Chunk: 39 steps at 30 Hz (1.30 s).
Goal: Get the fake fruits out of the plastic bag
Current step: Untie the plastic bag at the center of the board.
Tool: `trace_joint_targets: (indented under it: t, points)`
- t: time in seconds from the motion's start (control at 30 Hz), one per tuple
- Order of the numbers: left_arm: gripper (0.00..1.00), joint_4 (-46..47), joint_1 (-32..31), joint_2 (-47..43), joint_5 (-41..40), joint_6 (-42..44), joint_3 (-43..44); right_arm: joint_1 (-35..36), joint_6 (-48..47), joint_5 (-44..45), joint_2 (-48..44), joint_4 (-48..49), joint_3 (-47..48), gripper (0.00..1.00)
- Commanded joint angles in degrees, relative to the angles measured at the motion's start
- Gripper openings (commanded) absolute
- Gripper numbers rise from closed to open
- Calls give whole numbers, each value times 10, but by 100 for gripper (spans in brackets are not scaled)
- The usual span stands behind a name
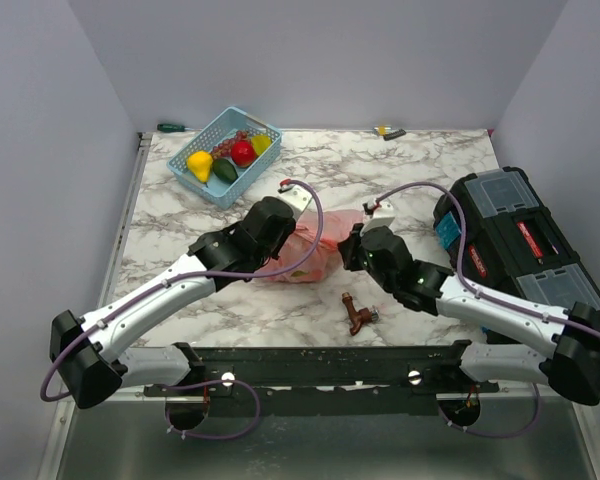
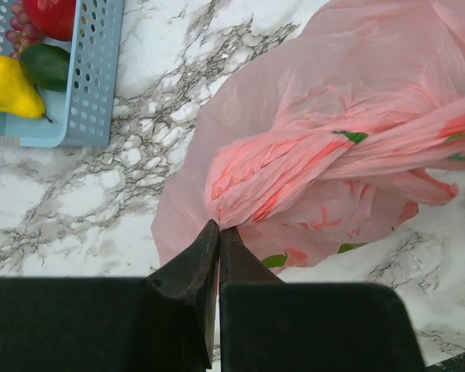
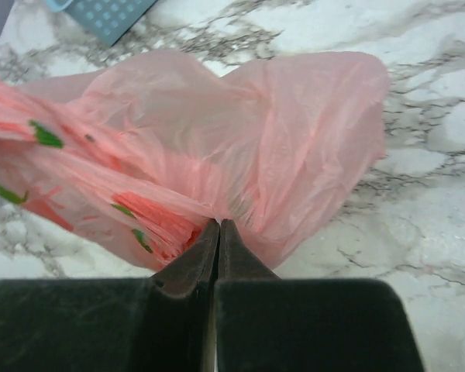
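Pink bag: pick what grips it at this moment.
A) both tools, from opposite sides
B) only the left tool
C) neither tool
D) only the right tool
A: the left tool is shut on a twisted part of the bag, and the right tool is shut on its film from the other side.

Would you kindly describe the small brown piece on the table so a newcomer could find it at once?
On the marble table, look toward the middle of the near edge, just in front of the pink bag. The brown piece lies there on bare marble, clear of the bag. It is small, dark and tap-shaped, unlike the soft bag and the big black toolbox.
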Motion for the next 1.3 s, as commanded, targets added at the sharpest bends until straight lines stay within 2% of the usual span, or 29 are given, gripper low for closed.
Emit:
trace_joint_targets:
  t: [0.0,0.13,0.3,0.4,0.5,0.53,0.57,0.73,0.83,1.07,1.27]
  points:
    - [0,16,1,-21,-38,7,-9,-48,47,58,-15,-57,-19,1]
    - [0,20,1,-27,-48,8,-12,-119,69,-24,-23,-54,-39,1]
    - [0,38,1,-40,-50,14,-24,-173,78,-108,-49,-49,-54,1]
    - [0,47,1,-54,6,17,-28,-173,45,-169,-56,-20,-56,1]
    - [0,75,1,-78,97,21,-44,-173,28,-216,-55,3,-58,1]
    - [3,81,1,-86,126,21,-47,-173,23,-229,-53,7,-58,1]
    - [10,88,1,-92,149,21,-51,-173,18,-238,-52,9,-58,1]
    - [61,123,1,-131,239,44,-79,-174,10,-277,-49,4,-58,1]
    - [80,133,1,-137,243,54,-86,-173,6,-307,-53,8,-57,1]
    - [96,107,-2,-89,236,49,-62,-173,12,-358,-40,42,-58,1]
    - [97,103,-25,-53,190,58,-52,-172,46,-409,-31,79,-76,1]
